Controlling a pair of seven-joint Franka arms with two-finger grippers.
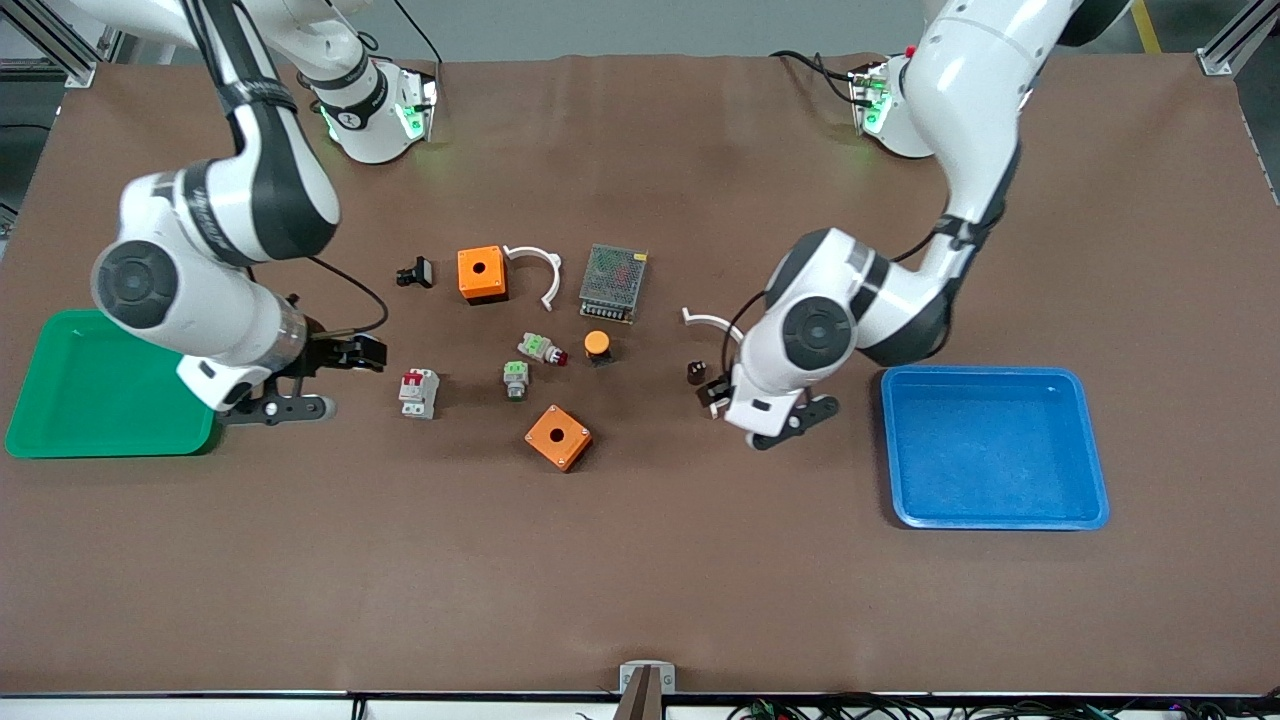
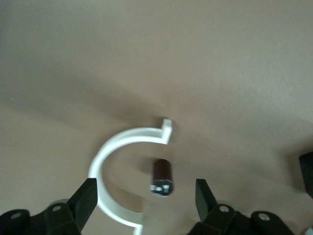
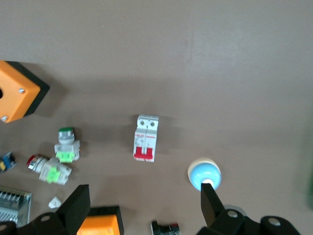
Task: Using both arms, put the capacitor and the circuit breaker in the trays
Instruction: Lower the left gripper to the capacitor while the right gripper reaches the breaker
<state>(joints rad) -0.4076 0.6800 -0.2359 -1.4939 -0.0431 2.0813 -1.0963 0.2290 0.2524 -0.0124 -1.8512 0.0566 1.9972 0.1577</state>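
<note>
The capacitor (image 1: 696, 372), a tiny black cylinder with a pale end, lies on the brown table beside a white curved clip (image 1: 708, 321). My left gripper (image 1: 714, 392) hovers open just over it. In the left wrist view the capacitor (image 2: 162, 177) lies between the open fingers (image 2: 88, 198), with the clip (image 2: 115, 161) around it. The circuit breaker (image 1: 419, 392), a light-grey block with red levers, lies toward the right arm's end. My right gripper (image 1: 356, 353) is open and empty above the table beside it. The breaker (image 3: 146, 138) shows in the right wrist view, ahead of the open fingers (image 3: 210, 205).
A green tray (image 1: 100, 400) sits at the right arm's end, a blue tray (image 1: 990, 450) at the left arm's end. Between the arms lie two orange boxes (image 1: 482, 273) (image 1: 558, 437), a mesh power supply (image 1: 613, 282), green-topped parts (image 1: 515, 378), an orange-capped button (image 1: 597, 346). A blue-white disc (image 3: 204, 175) lies by the right fingertip.
</note>
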